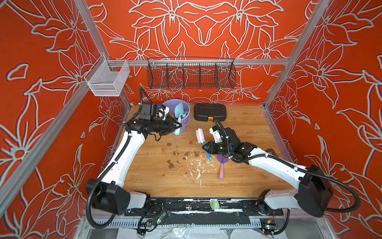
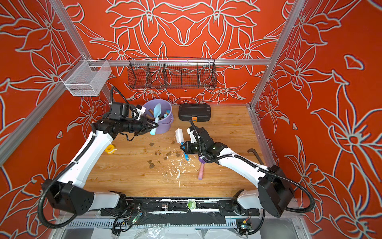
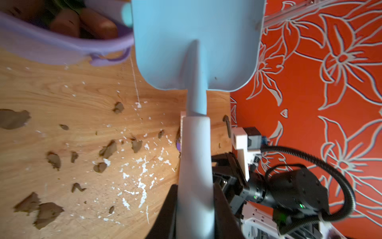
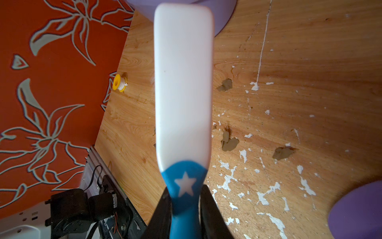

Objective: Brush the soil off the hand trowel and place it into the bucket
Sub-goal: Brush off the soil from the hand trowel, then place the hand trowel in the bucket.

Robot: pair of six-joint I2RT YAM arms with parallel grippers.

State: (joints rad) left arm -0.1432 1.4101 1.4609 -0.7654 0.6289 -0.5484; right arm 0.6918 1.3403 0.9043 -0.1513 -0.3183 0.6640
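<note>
My left gripper [image 1: 177,125] [image 3: 195,207] is shut on the pale handle of the light-blue hand trowel [image 1: 179,110] [image 2: 157,110] [image 3: 196,41]. In both top views its blade points up over the opening of the lavender bucket [image 1: 186,122] [image 2: 165,126] [image 3: 41,47]. The blade looks almost clean. Brown soil [image 1: 187,153] [image 3: 107,149] [image 4: 229,142] lies in clumps on the wooden table. My right gripper [image 1: 206,148] [image 2: 184,148] [image 4: 185,207] is shut on the blue handle of a white brush [image 1: 200,135] [image 2: 179,135] [image 4: 184,82], held above the table right of the bucket.
A purple trowel with a pink handle [image 1: 221,169] lies under my right arm. A black case with an orange latch [image 1: 209,111] stands behind it. A yellow tape roll [image 2: 109,148] sits at the left edge and a hex key [image 2: 255,154] at the right. White flecks [image 1: 196,167] dot the table's middle.
</note>
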